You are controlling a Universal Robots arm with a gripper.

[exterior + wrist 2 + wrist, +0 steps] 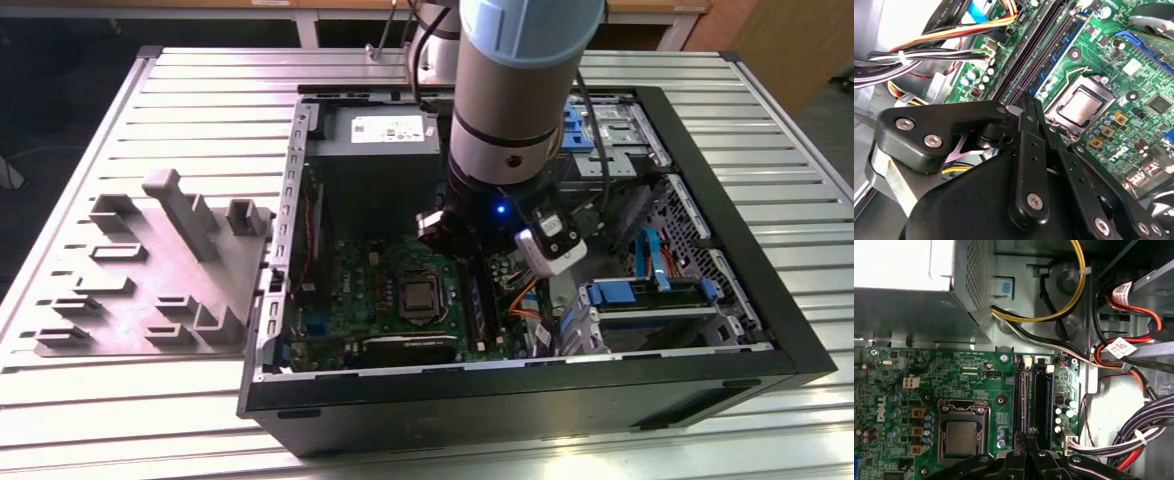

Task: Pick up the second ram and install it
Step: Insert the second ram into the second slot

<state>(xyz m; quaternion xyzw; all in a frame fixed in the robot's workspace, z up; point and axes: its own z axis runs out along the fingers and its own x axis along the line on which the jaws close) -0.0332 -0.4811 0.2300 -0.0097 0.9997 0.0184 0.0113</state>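
Note:
My gripper (470,262) reaches down into the open computer case, over the memory slots (1041,400) beside the processor socket (961,432). Both wrist views show its black fingers (1026,115) drawn together, with only a sliver between them. The second ram (1030,400) shows as a thin dark strip seen edge-on. It runs from the fingertips along the slots, low over the green board (954,375). In the second wrist view the second ram (1035,62) lies parallel to the slot sockets. How deep it sits in a slot is hidden.
The power supply (380,135) stands at the back of the case (534,385). Cable bundles (1144,430) and orange leads crowd the drive-bay side next to the slots. A grey fixture tray (147,270) with upright holders lies on the slatted table at the exterior view's left.

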